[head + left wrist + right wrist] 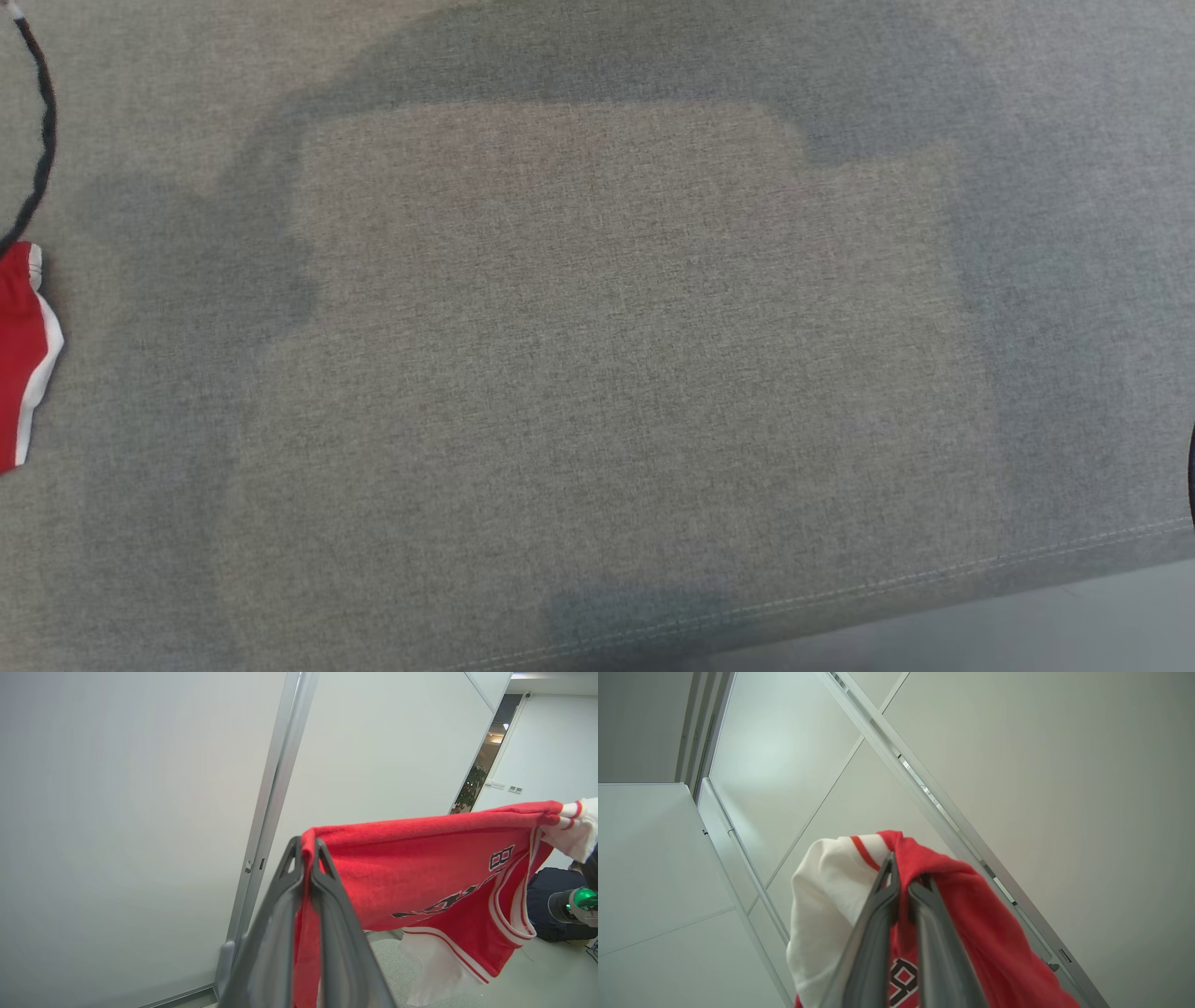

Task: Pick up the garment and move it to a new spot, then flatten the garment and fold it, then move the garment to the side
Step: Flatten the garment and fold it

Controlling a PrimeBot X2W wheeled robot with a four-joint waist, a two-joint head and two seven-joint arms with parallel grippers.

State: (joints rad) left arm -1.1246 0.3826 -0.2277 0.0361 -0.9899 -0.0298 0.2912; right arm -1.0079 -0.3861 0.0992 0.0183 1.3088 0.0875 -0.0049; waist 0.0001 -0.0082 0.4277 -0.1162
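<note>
The garment (420,872) is a red jersey with white trim, dark lettering and a number. It hangs stretched in the air between both grippers. My left gripper (307,851) is shut on one red corner of it. My right gripper (903,877) is shut on the garment (971,914) where a white sleeve with a red stripe meets the red body. In the head view a small part of another red and white garment (19,355) shows at the left edge, on the grey surface.
A grey cloth-covered surface (597,373) spreads below, its seamed front edge (934,579) at the lower right with pale floor (1074,625) beyond. A black cable (42,140) curves at the top left. White wall panels with a metal post (275,788) stand behind.
</note>
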